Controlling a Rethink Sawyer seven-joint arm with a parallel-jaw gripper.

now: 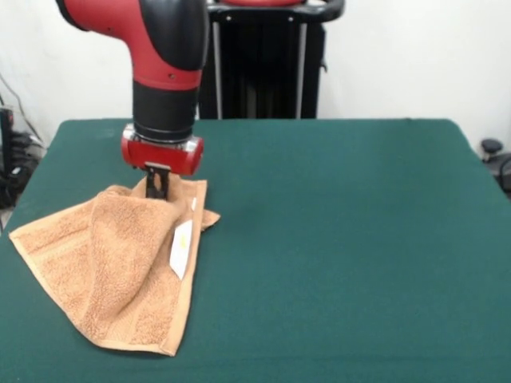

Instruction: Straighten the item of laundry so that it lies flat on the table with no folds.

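The orange-tan towel (120,271) lies on the left part of the dark green table (343,231). It is folded over itself, with one layer draped across the middle and a white label (182,247) showing on the right-hand fold. My gripper (157,190) comes down from the red and black arm onto the towel's far edge. Its black fingers (158,179) stand close together, pinching the cloth there, and the towel rises slightly toward them. The fingertips are partly hidden in the fabric.
The black pedestal (259,64) stands behind the table's far edge. The towel's left corner (16,233) reaches close to the table's left edge. Green table surface stretches to the right of the towel.
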